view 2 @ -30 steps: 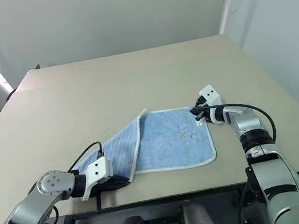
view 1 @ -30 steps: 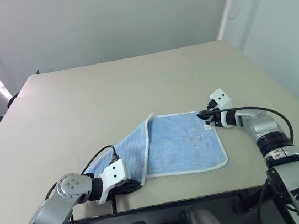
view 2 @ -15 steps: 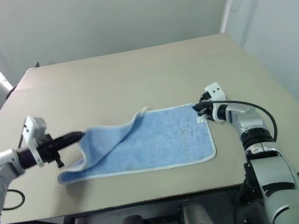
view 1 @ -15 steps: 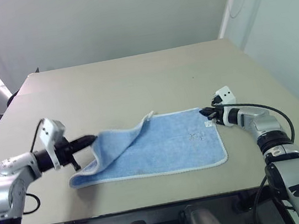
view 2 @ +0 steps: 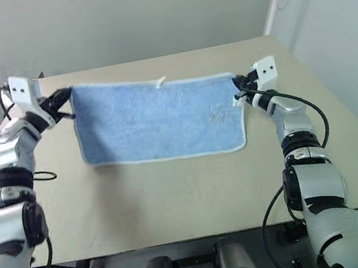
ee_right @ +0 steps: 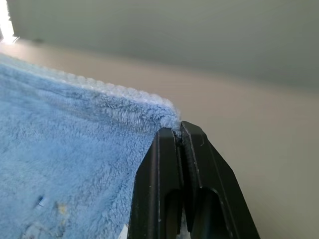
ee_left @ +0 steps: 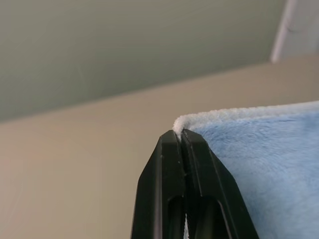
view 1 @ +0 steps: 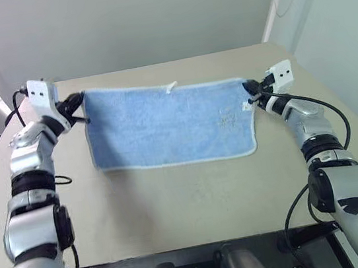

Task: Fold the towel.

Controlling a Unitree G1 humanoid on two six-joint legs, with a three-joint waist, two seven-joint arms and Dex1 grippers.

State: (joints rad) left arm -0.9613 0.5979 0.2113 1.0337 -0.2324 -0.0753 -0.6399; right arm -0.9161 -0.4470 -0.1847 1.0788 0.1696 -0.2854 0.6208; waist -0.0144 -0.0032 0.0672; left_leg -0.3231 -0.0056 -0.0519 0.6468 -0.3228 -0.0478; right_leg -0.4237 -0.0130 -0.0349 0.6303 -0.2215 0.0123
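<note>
Left gripper (view 1: 80, 98) clamped on the towel's (view 1: 168, 125) upper left corner; right gripper (view 1: 248, 88) clamped on its upper right corner. Fingers of both pressed together, cloth edge pinched between them. Towel hangs spread flat above the table (view 1: 195, 198), lower edge near the tabletop. Judged light, soft, limp; corners suit gripping.

1. Evenly and softly lit, bright overall.
2. Strong white glare along the head views' left edge.
3. Faint shadow under the towel (view 1: 167, 122) on the table (view 1: 175, 201).
4. Close-up black fingers (ee_left: 199, 189) slightly soft.
</note>
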